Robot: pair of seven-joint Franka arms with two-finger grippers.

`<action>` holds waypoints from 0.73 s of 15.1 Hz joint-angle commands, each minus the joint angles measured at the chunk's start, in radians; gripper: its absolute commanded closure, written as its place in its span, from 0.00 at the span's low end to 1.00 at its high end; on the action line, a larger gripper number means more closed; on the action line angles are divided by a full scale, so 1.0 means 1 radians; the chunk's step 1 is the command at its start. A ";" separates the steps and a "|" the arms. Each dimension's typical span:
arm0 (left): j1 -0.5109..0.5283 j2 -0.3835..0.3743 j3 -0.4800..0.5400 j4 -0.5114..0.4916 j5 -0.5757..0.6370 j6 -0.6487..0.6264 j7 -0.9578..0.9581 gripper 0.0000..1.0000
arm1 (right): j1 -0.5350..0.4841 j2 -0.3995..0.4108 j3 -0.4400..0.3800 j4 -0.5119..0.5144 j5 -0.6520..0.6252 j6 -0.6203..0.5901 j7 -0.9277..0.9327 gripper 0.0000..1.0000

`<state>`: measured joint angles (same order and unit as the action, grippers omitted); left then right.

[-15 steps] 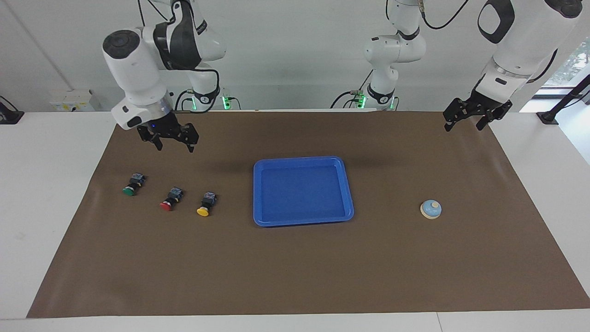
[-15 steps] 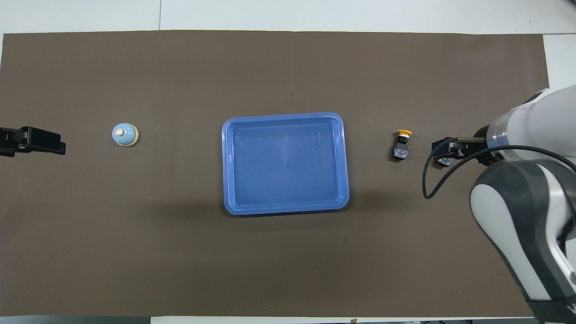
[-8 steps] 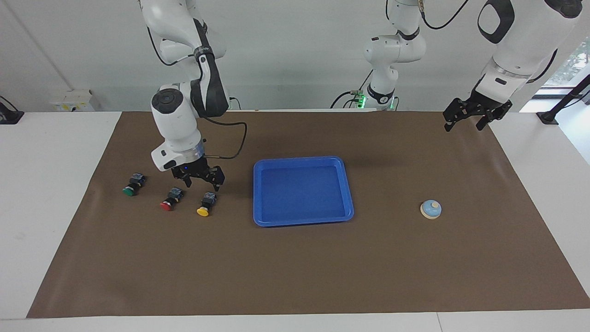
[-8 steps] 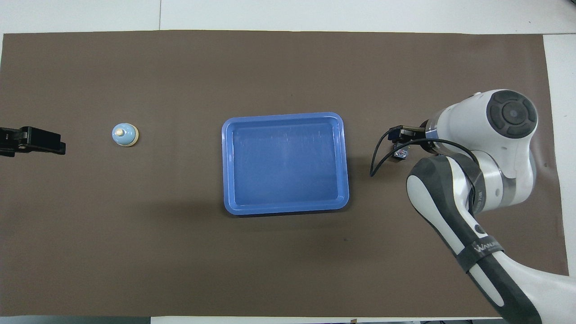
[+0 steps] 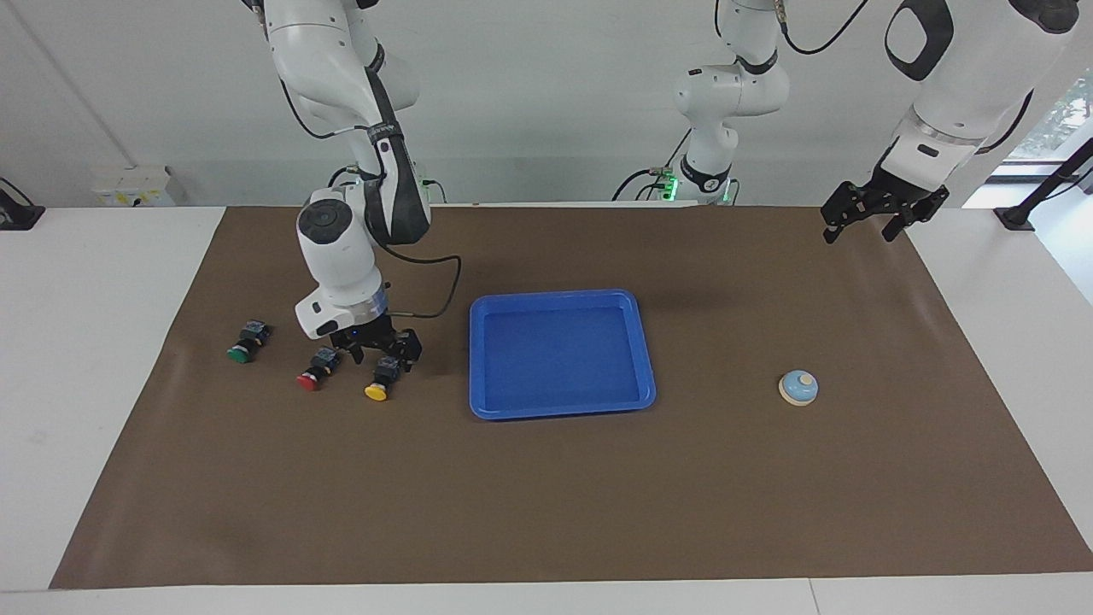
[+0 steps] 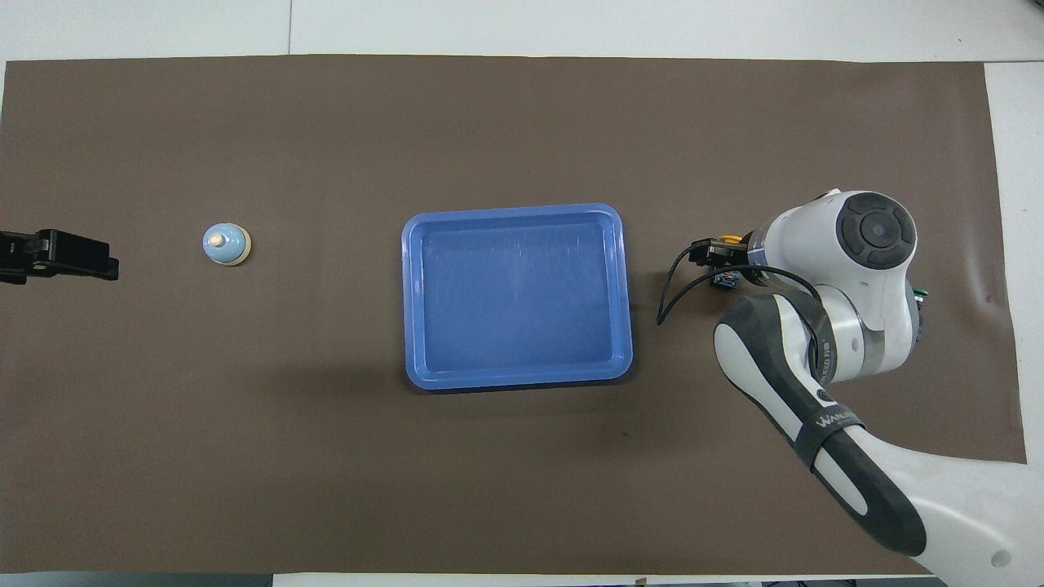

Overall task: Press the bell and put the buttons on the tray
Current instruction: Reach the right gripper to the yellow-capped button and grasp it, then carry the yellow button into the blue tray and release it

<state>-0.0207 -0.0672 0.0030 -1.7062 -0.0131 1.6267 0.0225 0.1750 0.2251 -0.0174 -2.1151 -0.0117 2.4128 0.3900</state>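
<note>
Three buttons lie in a row on the brown mat at the right arm's end: green [image 5: 240, 350], red [image 5: 311, 378] and yellow [image 5: 377, 390]. My right gripper [image 5: 382, 352] is open and low over the yellow button's dark body, a finger on each side of it. In the overhead view the right gripper [image 6: 722, 262] and arm cover most of the buttons; only bits of the yellow and green ones peek out. The blue tray [image 5: 559, 354] [image 6: 514, 293] sits mid-table with nothing in it. The light-blue bell [image 5: 798, 387] [image 6: 226, 244] stands toward the left arm's end. My left gripper [image 5: 862, 224] [image 6: 98, 262] waits open in the air.
The brown mat [image 5: 546, 495] covers most of the white table. A black cable loops from the right wrist [image 5: 435, 295] between the buttons and the tray.
The right arm swung from above the green and red buttons toward the tray and came down over the yellow button. The left arm, bell, tray and buttons stayed put.
</note>
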 commanded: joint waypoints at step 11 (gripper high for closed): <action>-0.002 0.001 0.003 0.007 0.007 -0.011 0.001 0.00 | -0.009 0.033 0.002 -0.028 0.004 0.057 0.064 1.00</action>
<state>-0.0207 -0.0672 0.0030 -1.7062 -0.0131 1.6268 0.0225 0.1727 0.2617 -0.0210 -2.1241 -0.0113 2.4460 0.4115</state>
